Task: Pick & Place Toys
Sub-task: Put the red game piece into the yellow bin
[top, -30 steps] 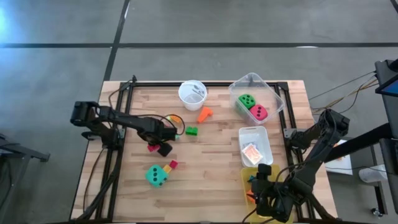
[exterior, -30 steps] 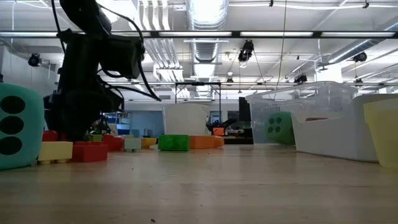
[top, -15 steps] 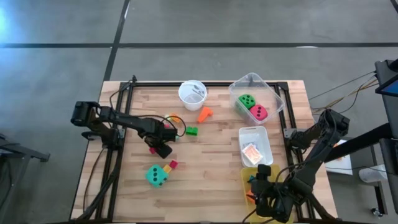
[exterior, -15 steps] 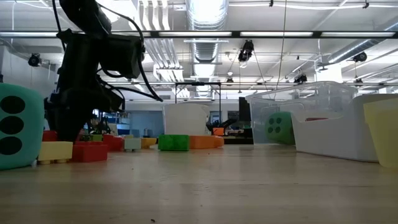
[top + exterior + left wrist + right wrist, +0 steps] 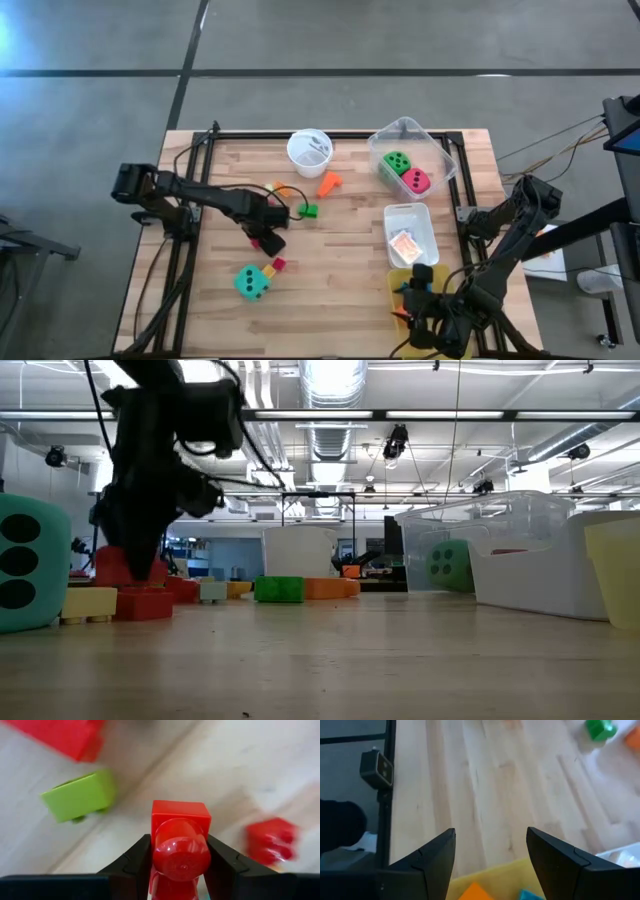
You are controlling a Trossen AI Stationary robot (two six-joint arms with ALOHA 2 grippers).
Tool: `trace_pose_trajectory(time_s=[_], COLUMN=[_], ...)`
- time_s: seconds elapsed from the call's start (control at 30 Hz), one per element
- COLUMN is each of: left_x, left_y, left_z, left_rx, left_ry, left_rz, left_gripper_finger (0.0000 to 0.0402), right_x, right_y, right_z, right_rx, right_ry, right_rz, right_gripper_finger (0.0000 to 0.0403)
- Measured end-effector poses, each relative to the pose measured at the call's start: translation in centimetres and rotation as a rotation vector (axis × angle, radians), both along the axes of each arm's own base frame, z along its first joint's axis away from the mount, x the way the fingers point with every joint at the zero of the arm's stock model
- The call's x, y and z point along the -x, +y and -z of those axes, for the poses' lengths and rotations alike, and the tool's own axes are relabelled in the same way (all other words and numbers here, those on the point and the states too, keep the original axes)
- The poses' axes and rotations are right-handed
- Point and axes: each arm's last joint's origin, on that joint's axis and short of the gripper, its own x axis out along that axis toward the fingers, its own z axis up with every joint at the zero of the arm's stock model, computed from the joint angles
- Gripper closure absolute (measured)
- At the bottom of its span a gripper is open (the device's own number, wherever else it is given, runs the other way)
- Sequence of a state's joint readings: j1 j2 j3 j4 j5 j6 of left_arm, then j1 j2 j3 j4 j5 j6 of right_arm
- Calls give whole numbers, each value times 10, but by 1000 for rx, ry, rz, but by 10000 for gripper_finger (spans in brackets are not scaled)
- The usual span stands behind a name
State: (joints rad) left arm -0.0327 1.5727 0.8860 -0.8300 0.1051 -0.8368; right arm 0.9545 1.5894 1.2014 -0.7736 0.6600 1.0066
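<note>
My left gripper points down over the table's left middle, shut on a small red block. In the low view that block hangs just above another red block lying on the table. A teal die sits on the table nearer the front, with a red and a yellow block beside it. A green block and an orange one lie farther back. My right gripper stands open over the yellow bin at the front right. My left gripper pinches the red block by two opposite sides between its two fingers. The fingers come from above, pointing down. The block is lifted clear of the table and hangs below the fingers.
A white cup stands at the back. A clear bin at the back right holds a green and a pink die. A white bin holds a card pack. The yellow bin holds an orange block.
My left gripper has risen and moved a little toward the table's right edge. The red block has come up with it and now hangs clear of the table. My right arm has kept still.
</note>
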Motion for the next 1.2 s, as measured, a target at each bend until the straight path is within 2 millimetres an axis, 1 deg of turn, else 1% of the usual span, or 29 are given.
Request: trace_pose_trajectory(time_s=[0.2, 0.3, 0.37, 0.5, 0.6, 0.73, 0.83, 0.97, 1.07, 1.2], left_x=[-17, -30, -41, -61, -72, -81, -83, -88, -93, -102], left_y=[-20, -34, -45, -69, -84, -100, -107, -114, -117, -120], left_z=[-32, -53, -66, -97, -120, -141, -149, -153, -151, -143], left_rx=[9, 15, 19, 6, -17, -44, -36, -77, -95, -99], left_ry=[-132, -256, -376, -666, -885, -1144, -1282, -1381, -1433, -1458], left_rz=[71, 116, 183, 289, 333, 369, 378, 412, 413, 412], left_gripper_finger=[267, 267, 267, 267, 267, 267, 267, 267, 267, 267], right_x=[-3, -8, -15, -31, -41, -50, -54, -57, -57, -59], right_y=[-1, -1, -1, -5, -5, 2, 5, 8, 7, 3], right_z=[-4, -7, -12, -20, -20, -14, -17, -24, -25, -26], right_rx=[132, 158, 130, -3, -53, -46, -28, -24, -15, 16], right_ry=[-83, -174, -260, -390, -444, -518, -592, -650, -680, -701], right_rz=[-34, 7, 76, 219, 242, 239, 258, 275, 317, 367], right_gripper_finger=[165, 165, 165, 165, 165, 165, 165, 165, 165, 165])
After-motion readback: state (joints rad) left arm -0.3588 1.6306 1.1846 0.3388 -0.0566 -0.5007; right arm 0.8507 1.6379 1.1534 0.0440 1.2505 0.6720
